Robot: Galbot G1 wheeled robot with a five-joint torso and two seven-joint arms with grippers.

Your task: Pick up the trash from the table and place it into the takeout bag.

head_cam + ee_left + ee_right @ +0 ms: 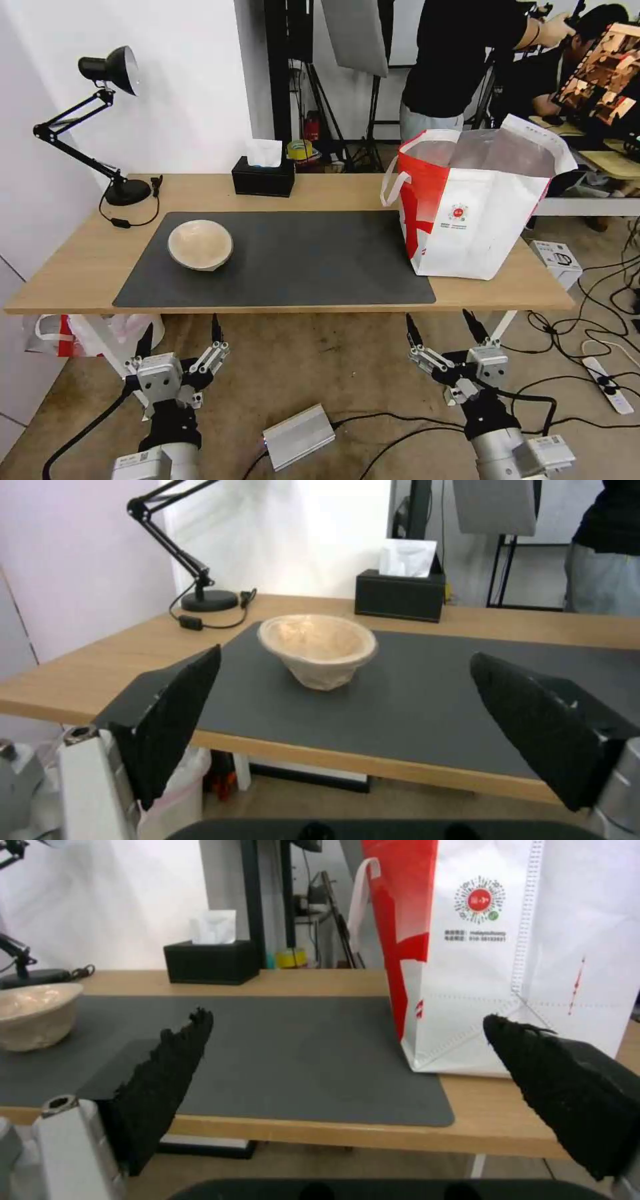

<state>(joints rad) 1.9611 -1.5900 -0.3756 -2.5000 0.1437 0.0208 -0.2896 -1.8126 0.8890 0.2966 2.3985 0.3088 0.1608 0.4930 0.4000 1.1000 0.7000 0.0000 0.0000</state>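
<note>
Bag (480, 220): white tote, red side panel, white loop handles, silvery lining visible at the open top. Front face has a small round red logo ringed with dots, two lines of tiny print under it, too small to read. It stands upright at the table's (80, 267) right end, one bottom corner on the dark grey mat (300, 260), the rest on bare wood near the front right corner.

Bowl (200, 245): shallow, tan, upright, crinkled paper-like wall, inside looks empty. Sits on the mat's left part, well apart from the bag.

Tissue box (263, 177), black, white tissue sticking up, at the back edge near the middle. Black desk lamp (107, 70) at the back left corner, cord lying on the wood.

Left gripper (180, 340) below the front edge, off the table, in front of the bowl; fingers spread wide, holding nothing. Right gripper (445, 330) likewise below the front edge, in front of the bag; spread wide, empty.
</note>
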